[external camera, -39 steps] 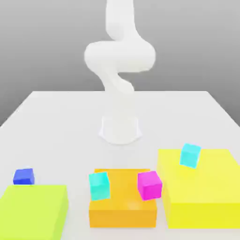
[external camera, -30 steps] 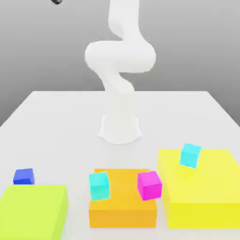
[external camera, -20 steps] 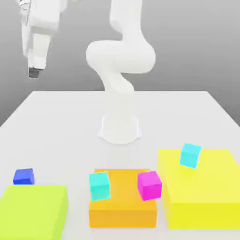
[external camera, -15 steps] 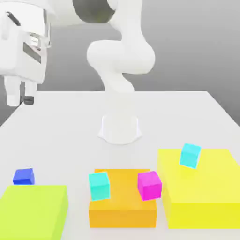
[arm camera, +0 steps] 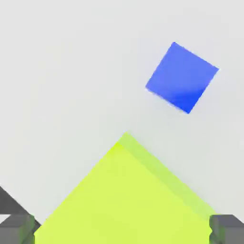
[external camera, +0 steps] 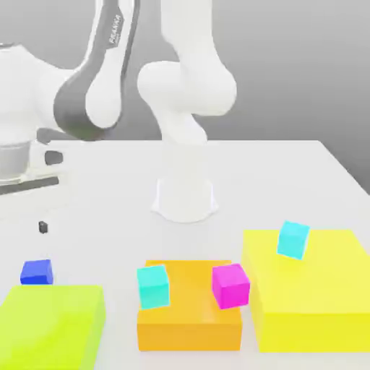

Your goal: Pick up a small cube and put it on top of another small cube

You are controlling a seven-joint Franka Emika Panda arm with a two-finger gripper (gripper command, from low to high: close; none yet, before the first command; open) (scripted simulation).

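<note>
Tool newly lowered, near blue cube.

One piece of lettering to report: white capital letters run lengthwise along the dark grey strip on the upper link of the arm, high in the exterior view, above the grey-rimmed joint housing. It looks like the maker's name, FRANKA, though the letters are small and slanted and only partly legible. No other writing, number or sign can be read on anything else.
</note>
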